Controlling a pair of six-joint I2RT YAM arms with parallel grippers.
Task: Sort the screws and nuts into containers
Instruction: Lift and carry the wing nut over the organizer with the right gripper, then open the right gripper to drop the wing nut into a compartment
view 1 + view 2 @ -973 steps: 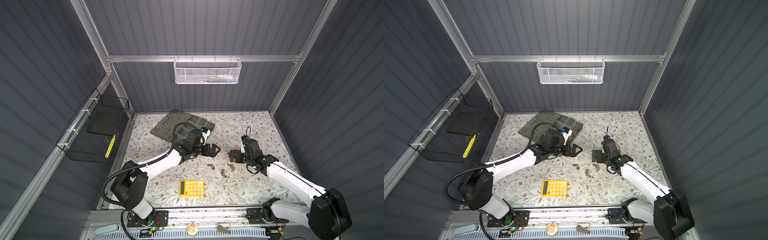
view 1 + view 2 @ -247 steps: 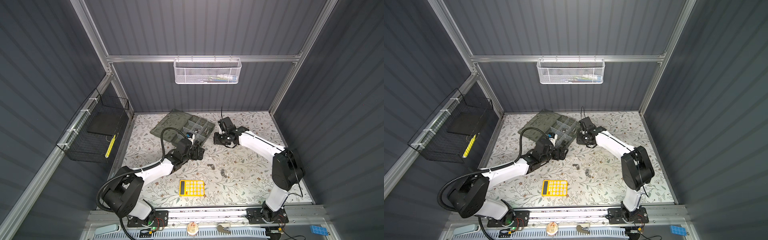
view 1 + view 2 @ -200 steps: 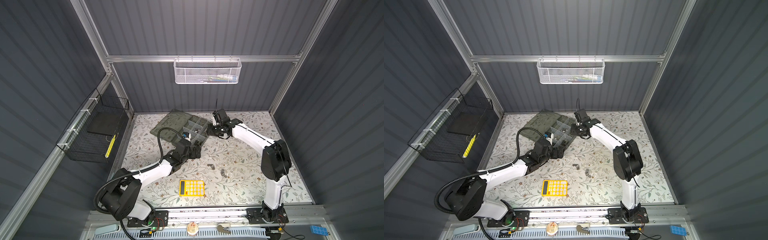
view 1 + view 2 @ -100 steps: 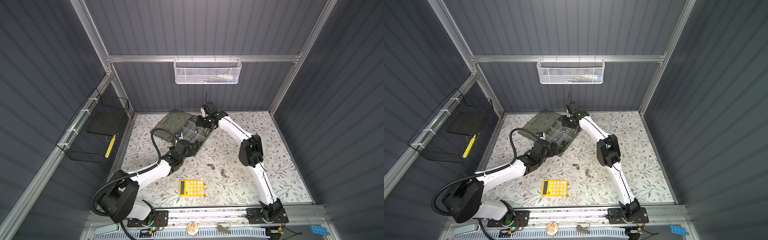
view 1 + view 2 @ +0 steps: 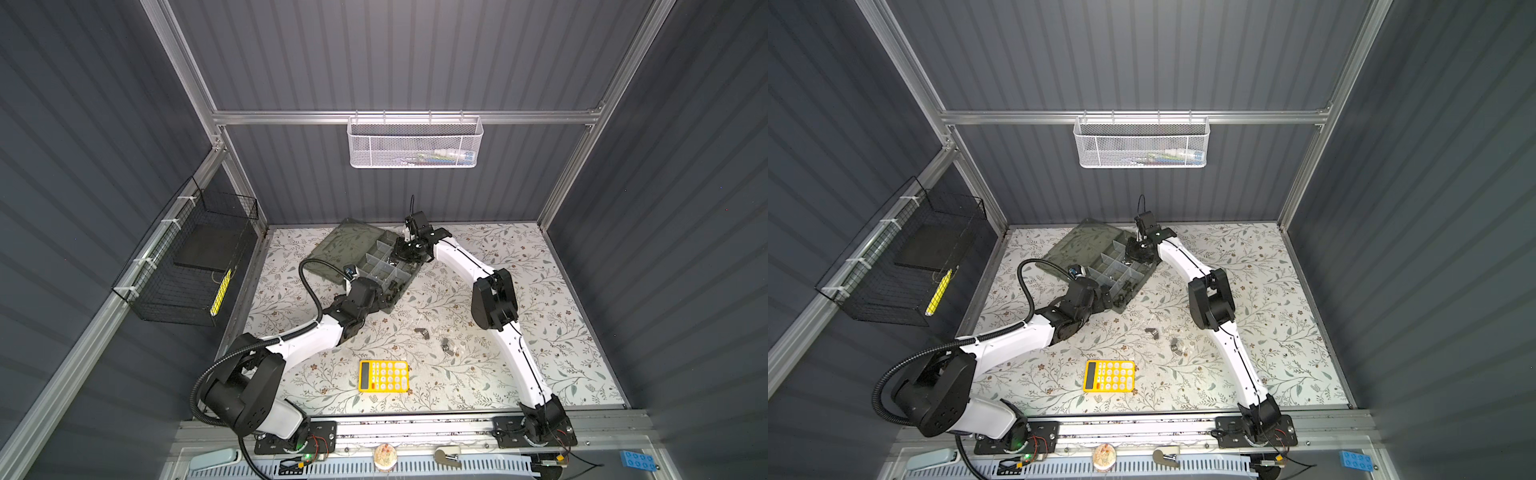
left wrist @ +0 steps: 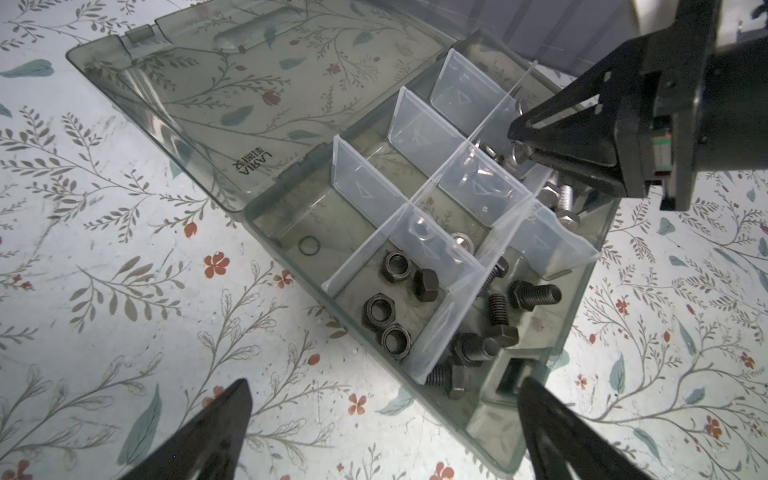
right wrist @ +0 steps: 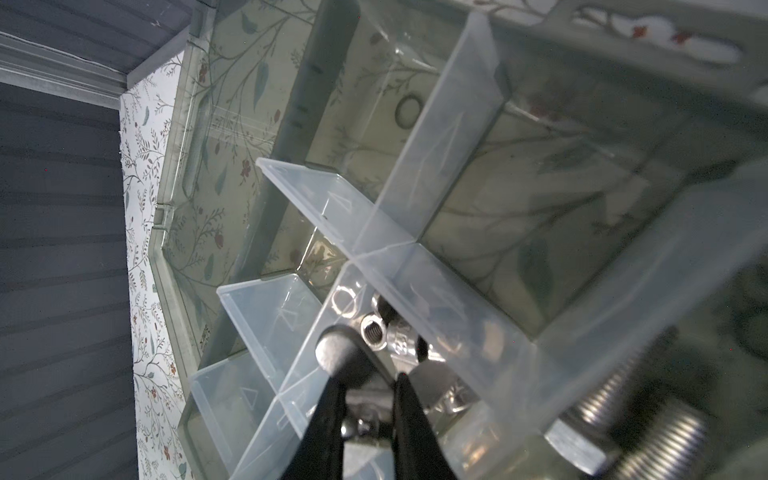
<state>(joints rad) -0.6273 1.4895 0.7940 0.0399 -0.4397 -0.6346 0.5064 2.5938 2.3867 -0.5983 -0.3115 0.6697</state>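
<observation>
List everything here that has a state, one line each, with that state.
Organiser box lid, open, lying flat on the table.
Left gripper, open, empty.
Right gripper, shut on a silver wing nut.
Black nuts, lying in a compartment.
Black screws, in the compartment beside it.
Loose nuts, on the table, not yet sorted.
Calculator, face up.

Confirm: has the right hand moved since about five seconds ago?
Yes. The right hand left the mat beyond and right of the calculator and swung back-left over the box, shut on a silver part.
</observation>
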